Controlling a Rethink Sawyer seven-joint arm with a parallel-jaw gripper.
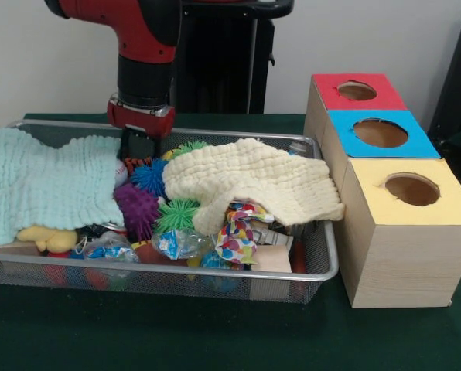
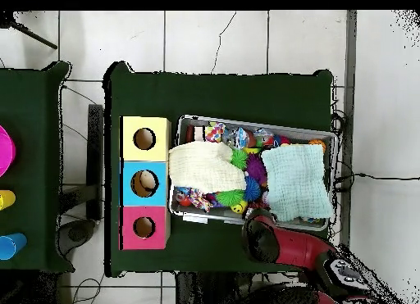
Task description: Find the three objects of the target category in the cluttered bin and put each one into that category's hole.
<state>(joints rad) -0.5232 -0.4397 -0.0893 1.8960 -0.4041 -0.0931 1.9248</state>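
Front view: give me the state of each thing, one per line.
Bin: full, cluttered.
Cream cloth: draped over toys and the bin's right rim.
Green cloth: spread over the left end.
Gripper: down in the bin, between cloths.
Blue box: something inside its hole.

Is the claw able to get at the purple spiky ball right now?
Probably yes: the purple spiky ball lies uncovered between the mint cloth and the cream cloth, just in front of the claw.

Dark green table (image 2: 221, 92), pale tiled floor (image 2: 213, 38), plain white wall (image 1: 370, 39) behind.
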